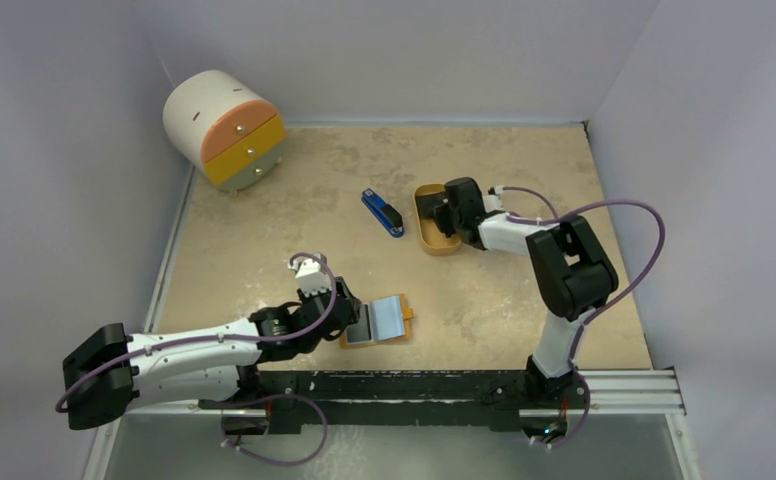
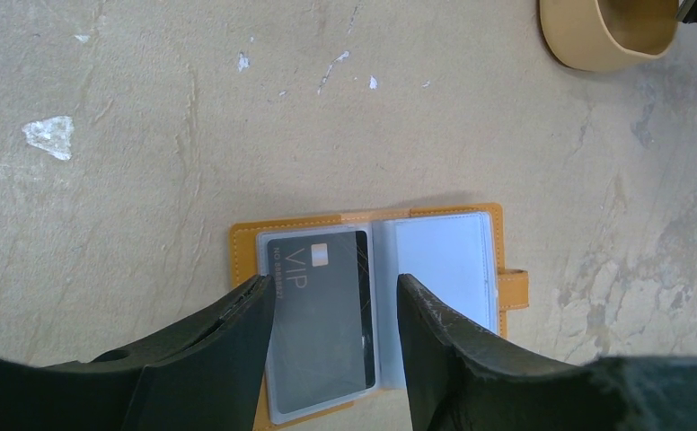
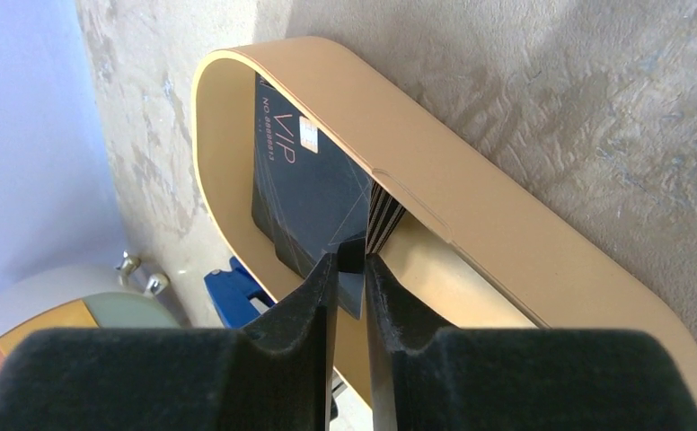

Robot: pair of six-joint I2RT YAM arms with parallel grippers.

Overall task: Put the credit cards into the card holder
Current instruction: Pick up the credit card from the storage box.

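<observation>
The orange card holder lies open near the table's front, clear sleeves up. In the left wrist view the card holder has one dark "VIP" credit card in its left sleeve; the right sleeve looks empty. My left gripper hangs open over that left page, one finger on each side of the card. Further back, my right gripper reaches into the oval orange tray. There, several dark credit cards lean on edge against the tray wall. My right gripper is closing on the corner of one card.
A blue-and-black stapler lies just left of the tray, and shows as a blue shape beyond the tray rim. A round white cabinet with orange and yellow drawers stands at the back left. Walls close in the table on three sides.
</observation>
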